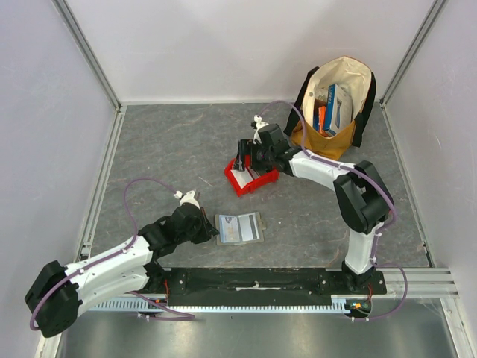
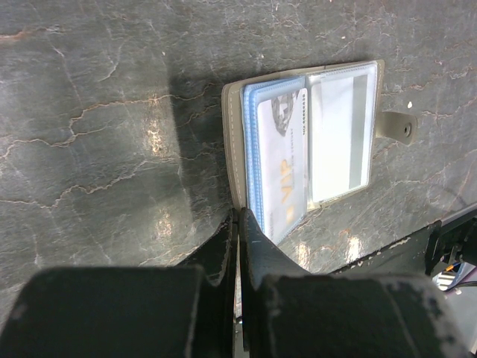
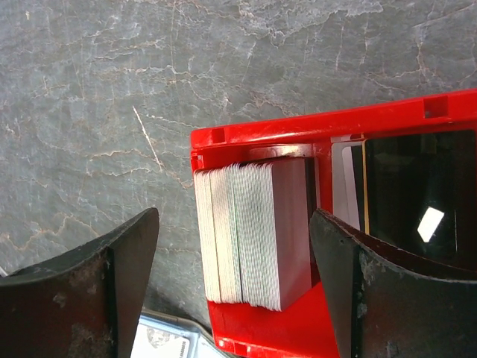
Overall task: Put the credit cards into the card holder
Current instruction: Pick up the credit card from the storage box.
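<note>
With the right gripper (image 3: 235,253) spread wide over the credit cards (image 3: 253,231) stacked on edge in the red bin (image 3: 298,127) mid-table, lower it straight and pinch only the outermost card, while the closed left gripper (image 2: 240,224), seemingly pressing its left edge, steadies the open card holder (image 2: 313,134) at the near side.

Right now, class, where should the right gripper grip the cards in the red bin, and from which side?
Probably the upturned edges of the cards, from straight above: they stand on edge in the red bin, whose walls block the sides. The open right gripper straddles them.
</note>
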`<act>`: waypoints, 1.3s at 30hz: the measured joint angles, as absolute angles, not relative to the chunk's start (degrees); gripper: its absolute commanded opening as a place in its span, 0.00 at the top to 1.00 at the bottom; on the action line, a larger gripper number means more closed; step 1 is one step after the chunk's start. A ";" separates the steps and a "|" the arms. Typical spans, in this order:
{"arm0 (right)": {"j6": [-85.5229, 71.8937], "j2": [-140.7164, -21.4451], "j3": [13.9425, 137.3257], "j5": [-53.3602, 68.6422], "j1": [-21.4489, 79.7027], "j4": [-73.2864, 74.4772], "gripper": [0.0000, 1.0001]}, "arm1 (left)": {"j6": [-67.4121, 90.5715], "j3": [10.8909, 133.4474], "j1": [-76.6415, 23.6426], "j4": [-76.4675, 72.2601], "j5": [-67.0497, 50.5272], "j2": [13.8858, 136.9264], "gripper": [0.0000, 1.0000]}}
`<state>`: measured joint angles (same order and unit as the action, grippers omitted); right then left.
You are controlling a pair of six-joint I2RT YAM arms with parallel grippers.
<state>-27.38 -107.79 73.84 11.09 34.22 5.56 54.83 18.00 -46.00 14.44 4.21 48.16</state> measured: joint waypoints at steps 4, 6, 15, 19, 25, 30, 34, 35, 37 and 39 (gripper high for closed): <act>-27.35 -109.58 74.41 11.92 34.17 5.67 0.11 | 54.83 18.00 -46.00 14.46 4.25 47.99 0.98; -27.35 -110.17 74.46 12.21 34.15 5.76 0.11 | 54.83 18.00 -46.00 14.46 4.27 47.97 0.98; -27.33 -113.08 76.55 14.33 33.58 6.11 0.10 | 54.83 18.00 -46.00 14.46 4.29 47.97 0.98; -27.31 -113.86 76.99 15.70 33.58 6.13 0.10 | 54.81 18.00 -46.00 14.46 4.27 47.97 0.98; -26.79 -114.32 77.43 17.28 33.56 6.61 0.15 | 54.81 18.00 -46.00 14.46 4.27 47.97 0.98; -26.30 -114.32 77.71 18.26 33.23 6.96 0.19 | 54.81 18.00 -46.00 14.46 4.27 47.99 0.98; -26.09 -114.32 77.71 18.33 33.15 7.01 0.23 | 54.81 18.00 -46.00 14.46 4.25 47.99 0.98; -26.04 -114.32 77.71 18.33 33.15 7.01 0.25 | 54.81 18.00 -46.00 14.46 4.25 47.99 0.98; -25.93 -114.32 77.71 18.39 33.17 7.01 0.27 | 54.81 18.00 -46.00 14.46 4.25 47.99 0.98; -25.89 -114.32 77.71 18.39 33.15 7.01 0.29 | 54.81 18.00 -46.00 14.46 4.25 47.99 0.98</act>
